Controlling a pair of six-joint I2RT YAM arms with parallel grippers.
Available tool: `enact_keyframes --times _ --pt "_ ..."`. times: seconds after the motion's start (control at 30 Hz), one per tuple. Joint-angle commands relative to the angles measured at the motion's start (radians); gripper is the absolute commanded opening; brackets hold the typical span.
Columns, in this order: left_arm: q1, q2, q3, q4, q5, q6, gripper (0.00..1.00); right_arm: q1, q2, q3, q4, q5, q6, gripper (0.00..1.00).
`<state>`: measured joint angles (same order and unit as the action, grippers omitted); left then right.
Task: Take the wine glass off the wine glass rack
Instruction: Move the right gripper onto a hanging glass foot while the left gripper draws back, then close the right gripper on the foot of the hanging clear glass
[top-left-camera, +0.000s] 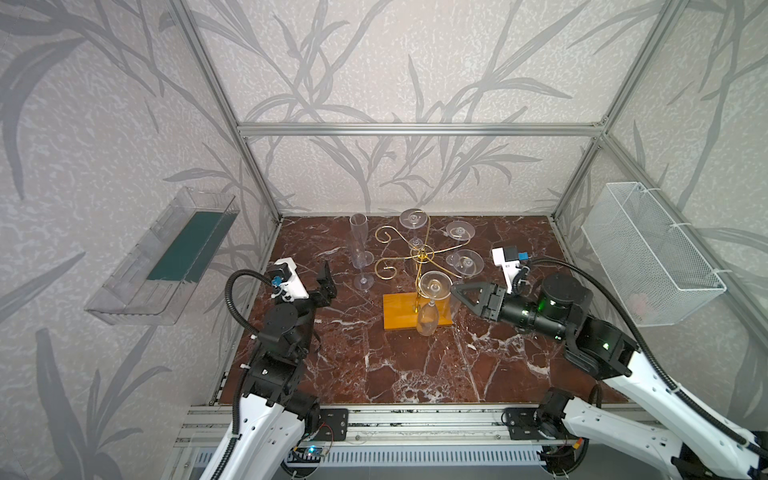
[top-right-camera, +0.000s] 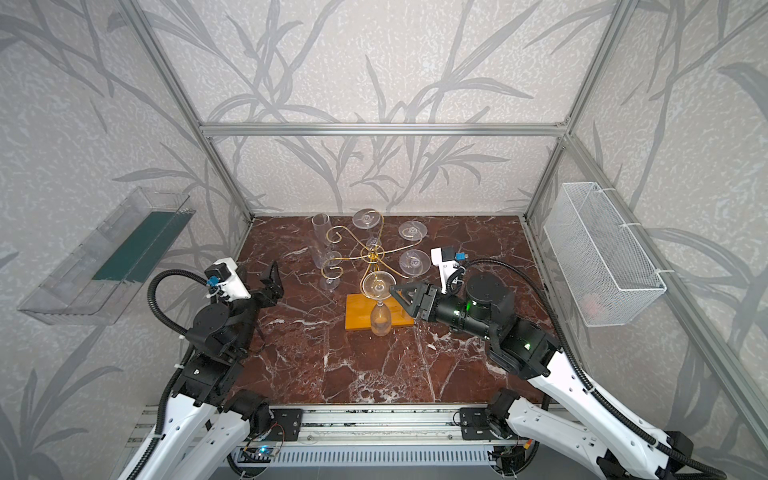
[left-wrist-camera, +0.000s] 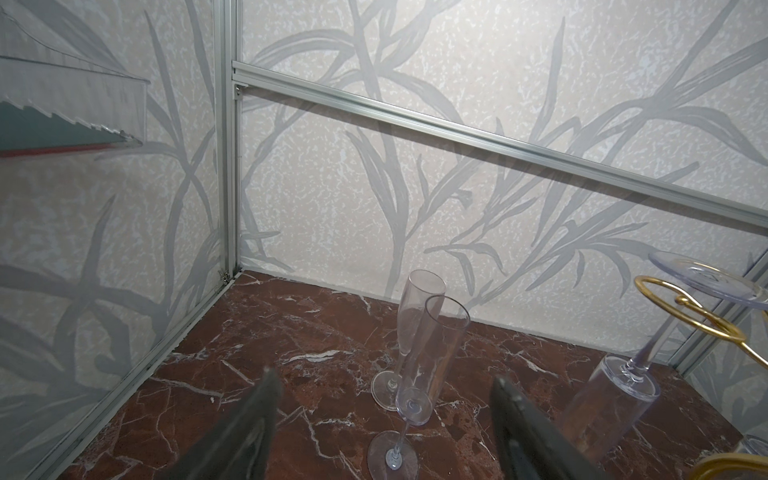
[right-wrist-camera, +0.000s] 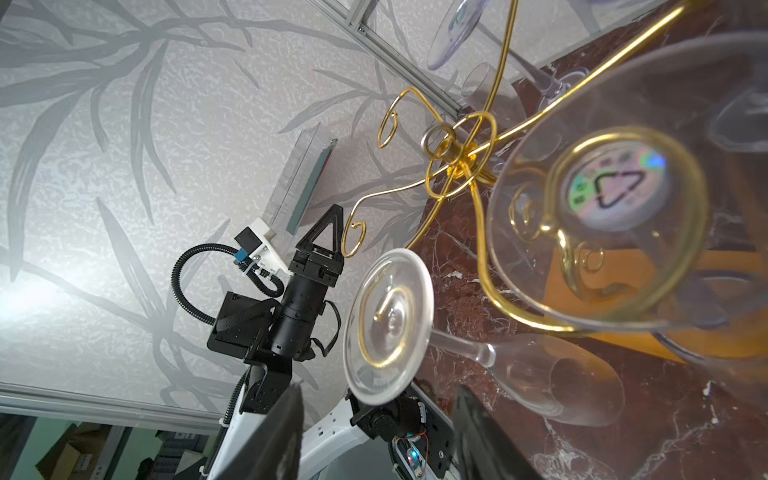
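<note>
- Target: the clear, stemmed wine glass (top-left-camera: 428, 318) hangs upside down just below the centre in both top views. Its round foot is caught in the frontmost spiral and its bowl is low, at the near edge of the base.
- Long axis: the stem is close to vertical, foot up and bowl down. In the right wrist view it runs from the foot at lower centre to the bowl at lower right.
- Holder: the gold wire wine glass rack (top-left-camera: 422, 253) stands on an orange-yellow wooden base (top-left-camera: 399, 318). Three more glasses hang from its arms above and right of centre.
- Right claw: the black right gripper (top-left-camera: 455, 287) sits just right of the foot in both top views, rolled on its side and pointing frame-left. Its fingers (right-wrist-camera: 282, 432) are spread with nothing between them. I cannot tell whether the tip touches the foot's rim.
- Key relation: the glass lies frame-left of this claw. The fingers look stacked one over the other, so I judge the gap runs along the stem, with the foot disc level with it.
- Left claw: the black left gripper (top-left-camera: 326, 280) is left of centre and well apart from the rack, spread and empty. It faces two clear flutes (left-wrist-camera: 419, 345) standing on the red-brown marble tabletop (top-left-camera: 374, 365).
- Nearer arm: the right one, clearly.
- Risk: my guess is that the spiral could snag the foot.
</note>
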<state>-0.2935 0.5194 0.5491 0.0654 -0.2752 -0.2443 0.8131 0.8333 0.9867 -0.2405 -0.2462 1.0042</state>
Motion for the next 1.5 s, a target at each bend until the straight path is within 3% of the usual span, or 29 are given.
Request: enact_keyframes --times 0.0,0.2,0.37,0.9,1.07,1.23,1.47 --pt "-0.004 0.008 -0.016 -0.015 0.013 -0.046 0.81 0.008 0.002 -0.042 0.159 0.018 0.092 0.50" --pt "-0.004 -0.008 -0.029 -0.013 0.024 -0.070 0.81 0.008 0.009 -0.062 0.178 0.027 0.125 0.41" --pt "-0.004 -0.029 -0.038 -0.026 0.020 -0.092 0.80 0.008 -0.002 -0.083 0.178 0.062 0.150 0.37" --pt "-0.004 -0.047 -0.061 -0.047 0.013 -0.108 0.80 0.007 0.053 -0.085 0.179 0.022 0.257 0.26" --pt "-0.004 -0.055 -0.071 -0.050 0.011 -0.110 0.80 0.008 0.044 -0.095 0.190 0.036 0.267 0.17" --pt "-0.004 -0.056 -0.072 -0.048 0.004 -0.109 0.80 0.008 0.038 -0.124 0.244 0.036 0.287 0.00" --pt "-0.004 -0.056 -0.070 -0.043 0.003 -0.099 0.80 0.008 0.046 -0.131 0.296 0.000 0.307 0.00"
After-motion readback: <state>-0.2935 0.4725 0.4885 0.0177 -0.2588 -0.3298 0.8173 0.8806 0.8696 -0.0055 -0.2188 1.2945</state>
